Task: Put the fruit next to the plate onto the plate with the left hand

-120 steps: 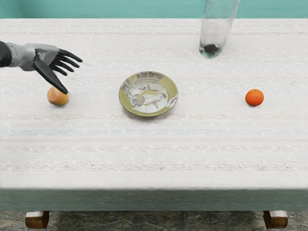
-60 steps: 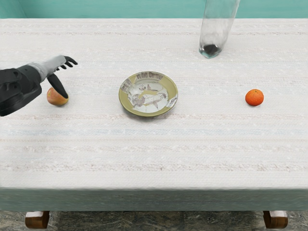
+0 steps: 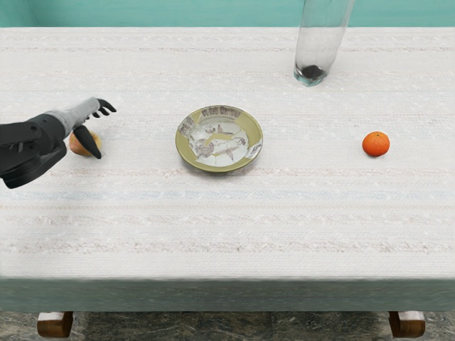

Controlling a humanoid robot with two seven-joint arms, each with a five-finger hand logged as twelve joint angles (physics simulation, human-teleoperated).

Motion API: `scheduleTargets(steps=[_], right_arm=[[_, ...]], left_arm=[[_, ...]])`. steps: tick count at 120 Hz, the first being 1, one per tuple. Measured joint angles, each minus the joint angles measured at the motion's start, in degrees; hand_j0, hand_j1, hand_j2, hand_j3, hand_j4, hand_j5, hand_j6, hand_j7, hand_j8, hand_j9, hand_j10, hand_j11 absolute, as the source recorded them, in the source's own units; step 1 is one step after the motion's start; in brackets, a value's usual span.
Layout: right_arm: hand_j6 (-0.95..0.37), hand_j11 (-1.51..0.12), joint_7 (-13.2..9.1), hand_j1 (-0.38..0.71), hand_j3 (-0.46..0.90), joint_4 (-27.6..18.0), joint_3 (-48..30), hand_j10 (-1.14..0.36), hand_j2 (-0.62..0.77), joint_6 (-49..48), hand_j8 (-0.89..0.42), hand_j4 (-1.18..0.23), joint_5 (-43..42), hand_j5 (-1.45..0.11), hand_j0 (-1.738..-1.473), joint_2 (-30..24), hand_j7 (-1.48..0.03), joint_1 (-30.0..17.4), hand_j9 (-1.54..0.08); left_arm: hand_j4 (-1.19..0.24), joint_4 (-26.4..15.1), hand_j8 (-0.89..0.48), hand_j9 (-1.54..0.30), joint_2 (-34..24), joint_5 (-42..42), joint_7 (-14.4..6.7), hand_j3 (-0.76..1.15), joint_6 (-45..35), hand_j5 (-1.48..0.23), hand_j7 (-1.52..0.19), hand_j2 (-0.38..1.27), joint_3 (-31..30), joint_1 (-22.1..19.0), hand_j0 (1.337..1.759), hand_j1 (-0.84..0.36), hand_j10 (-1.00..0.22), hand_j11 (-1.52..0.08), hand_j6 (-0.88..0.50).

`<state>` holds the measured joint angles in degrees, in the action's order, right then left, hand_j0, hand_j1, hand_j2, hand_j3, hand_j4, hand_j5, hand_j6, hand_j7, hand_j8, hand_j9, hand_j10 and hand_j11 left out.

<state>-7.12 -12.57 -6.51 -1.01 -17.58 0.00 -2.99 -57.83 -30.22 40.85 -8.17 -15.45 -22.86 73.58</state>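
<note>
While your left arm reaches in from the left edge, your left hand (image 3: 82, 118) is over the apple (image 3: 77, 147), at the left part of the table (image 3: 227, 213). Your hand is not closed on anything. The black fingers (image 3: 104, 108) are stretched out and held a little apart, and they point to the right, past the far side of the fruit. The thumb (image 3: 89, 143) stands away from them and crosses the near side of the apple, so you see only part of the fruit. I cannot tell if the thumb touches it. The apple lies on the cloth, left of the plate (image 3: 182, 138) and apart from it, not on it. The plate is near the middle of the table and carries a printed picture. An orange (image 3: 376, 143) lies well to the right of the plate, farther from it than the apple. A tall glass vessel (image 3: 318, 42) stands upright at the far side.
</note>
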Motion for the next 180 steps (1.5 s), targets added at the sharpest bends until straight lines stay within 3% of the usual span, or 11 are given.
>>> scheduleTargets(steps=[34,67,93,114,123,134,143,180], right_arm=[[-0.03,-0.04,0.0,-0.31,0.00,0.0,0.0,-0.03,-0.01,0.0,-0.03,-0.03,0.0,-0.04,-1.658,0.0,-0.04,0.0,-0.04],[-0.03,-0.04,0.0,-0.31,0.00,0.0,0.0,-0.03,-0.01,0.0,-0.03,-0.03,0.0,-0.04,-1.658,0.0,-0.04,0.0,-0.04],[-0.03,-0.04,0.0,-0.31,0.00,0.0,0.0,-0.03,-0.01,0.0,-0.03,-0.03,0.0,-0.04,-1.658,0.0,-0.04,0.0,-0.04],[-0.03,-0.04,0.0,-0.31,0.00,0.0,0.0,-0.03,-0.01,0.0,-0.03,-0.03,0.0,-0.04,-1.658,0.0,-0.04,0.0,-0.04],[-0.03,-0.04,0.0,-0.31,0.00,0.0,0.0,-0.03,-0.01,0.0,-0.03,-0.03,0.0,-0.04,-1.658,0.0,-0.04,0.0,-0.04],[-0.03,-0.04,0.0,-0.31,0.00,0.0,0.0,-0.03,-0.01,0.0,-0.03,-0.03,0.0,-0.04,-1.658,0.0,-0.04,0.0,-0.04],[-0.03,-0.04,0.0,-0.31,0.00,0.0,0.0,-0.03,-0.01,0.0,-0.03,-0.03,0.0,-0.04,-1.658,0.0,-0.04,0.0,-0.04],[-0.03,-0.04,0.0,-0.31,0.00,0.0,0.0,-0.03,-0.01,0.0,-0.03,-0.03,0.0,-0.04,-1.658,0.0,-0.04,0.0,-0.04]], left_arm=[[-0.33,-0.8,-0.33,-0.42,-1.8,0.3,0.0,0.00,-0.2,-0.42,-0.42,0.07,-0.8,-0.9,1.658,-0.04,-0.33,-0.42,-0.33],[-0.46,-0.3,-0.39,-0.59,-2.3,1.8,0.0,0.00,-0.2,-0.59,-0.59,0.10,-1.3,-1.0,1.658,-0.19,-0.46,-0.59,-0.46],[-0.55,0.2,-0.37,-0.71,-2.2,2.3,-0.1,0.00,-0.2,-0.66,-0.69,0.07,-1.4,-1.5,1.654,-0.20,-0.52,-0.71,-0.43],[-0.61,0.6,-0.40,-0.79,-1.9,2.2,-0.3,0.00,0.0,-0.74,-0.77,0.16,-1.9,-1.3,1.653,-0.20,-0.56,-0.79,-0.42],[-0.60,0.5,-0.39,-0.81,-1.7,2.0,-0.4,0.00,0.3,-0.79,-0.79,0.25,-2.1,-0.5,1.653,-0.20,-0.56,-0.81,-0.41],[-0.61,0.2,-0.38,-0.82,-1.6,1.9,-0.4,0.00,0.5,-0.81,-0.81,0.24,-2.1,0.7,1.653,-0.21,-0.54,-0.83,-0.41],[-0.61,0.0,-0.37,-0.82,-1.6,1.7,-0.4,0.00,0.8,-0.83,-0.82,0.37,-2.1,2.4,1.655,-0.22,-0.53,-0.83,-0.41],[-0.61,-1.2,-0.40,-0.82,0.3,1.1,-0.5,0.00,4.2,-0.85,-0.84,0.43,-1.6,9.6,1.656,-0.24,-0.54,-0.83,-0.43]])
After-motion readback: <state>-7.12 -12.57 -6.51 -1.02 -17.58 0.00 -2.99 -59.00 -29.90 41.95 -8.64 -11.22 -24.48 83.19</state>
